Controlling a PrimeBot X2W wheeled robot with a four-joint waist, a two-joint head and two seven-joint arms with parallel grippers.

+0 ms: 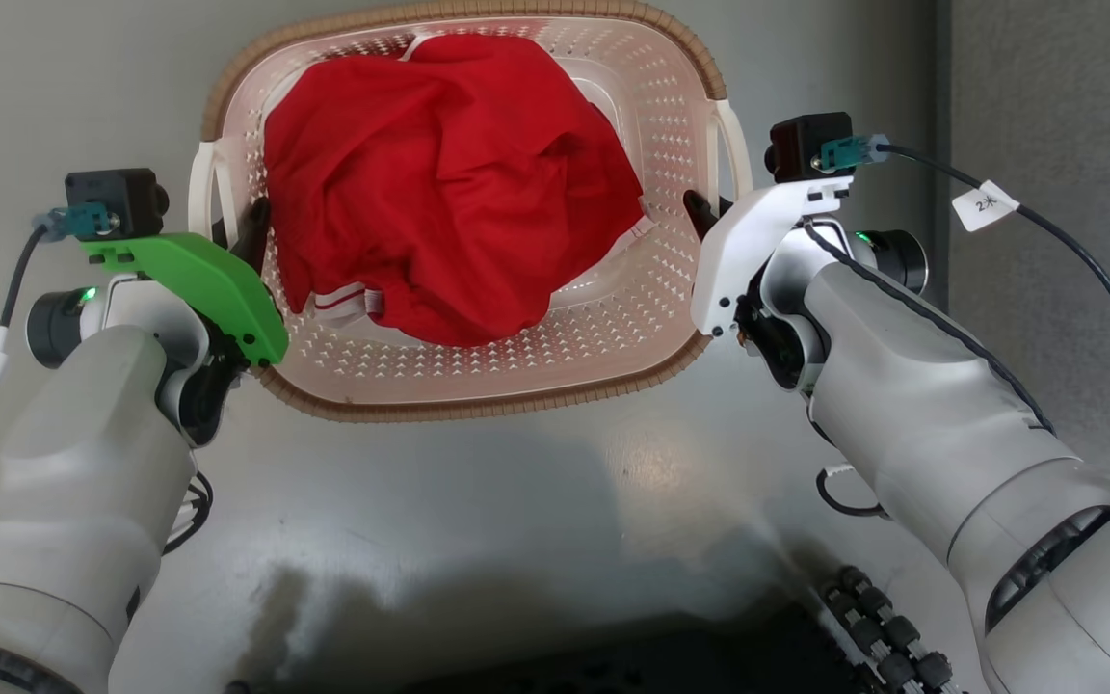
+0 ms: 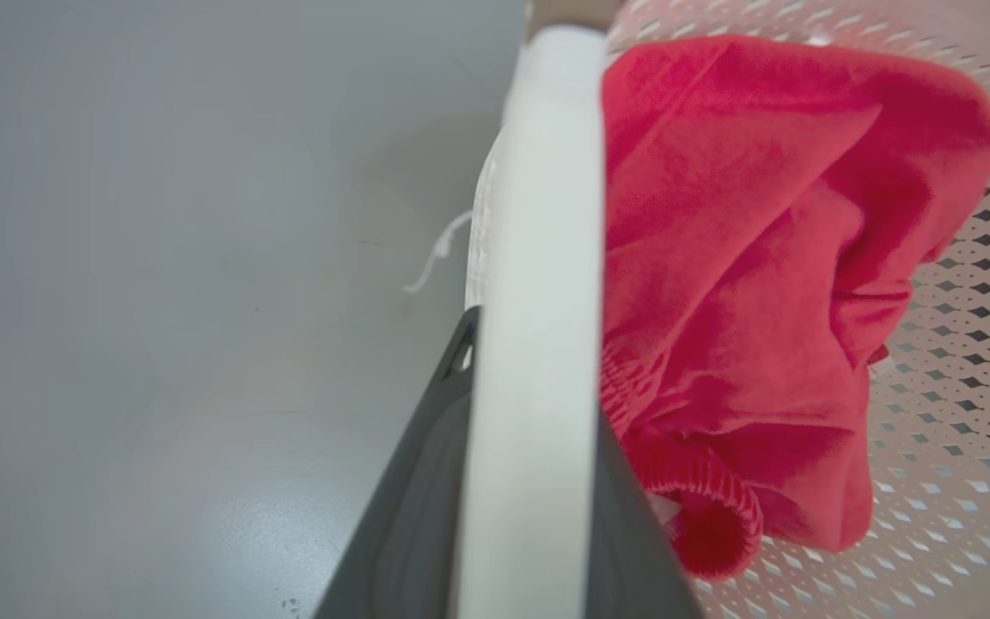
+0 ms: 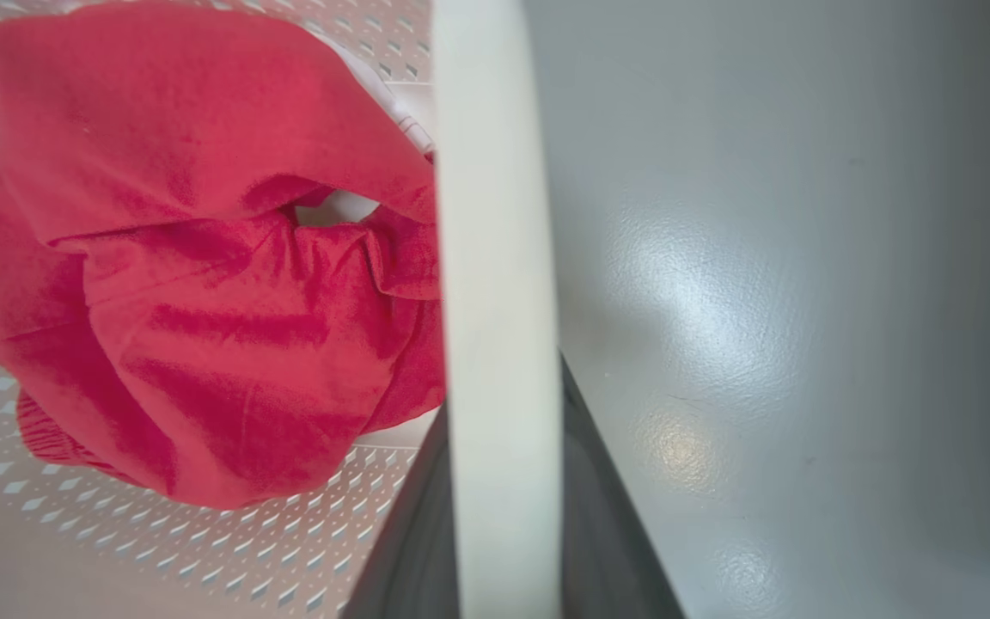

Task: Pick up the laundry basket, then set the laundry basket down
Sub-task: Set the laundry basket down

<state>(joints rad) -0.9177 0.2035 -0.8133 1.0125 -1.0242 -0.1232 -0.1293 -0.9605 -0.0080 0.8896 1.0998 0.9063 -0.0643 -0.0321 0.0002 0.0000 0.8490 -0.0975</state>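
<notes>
The dark fingers (image 2: 409, 516) of the left gripper (image 1: 245, 229) are drawn in narrow on the left handle (image 2: 538, 258) of the laundry basket (image 1: 603, 337), one finger on each side of the white loop. The right gripper (image 1: 704, 214) pinches the right handle (image 3: 499, 258) the same way. Holding both loops at once likely keeps the load level between the arms.

A plain grey table top (image 1: 516, 501) lies beneath everything, with glare and the robot's shadow near the bottom of the head view.

The basket sits centred in front of the robot, between the two forearms. It is cream-white and perforated, and a brown rim (image 1: 478, 413) runs around its top. From these views it cannot be told for certain whether its base is on the table or just above it.

A crumpled red garment (image 1: 439, 183) is heaped in the basket and covers much of the bottom. It adds soft weight that could shift if the basket tips, so an even two-handed grip makes sense.

The handles stand upright at the short sides, which gives the fingers a thin bar to close on.

A small white label (image 1: 986, 205) hangs on the right arm's cable, well apart from the basket.
</notes>
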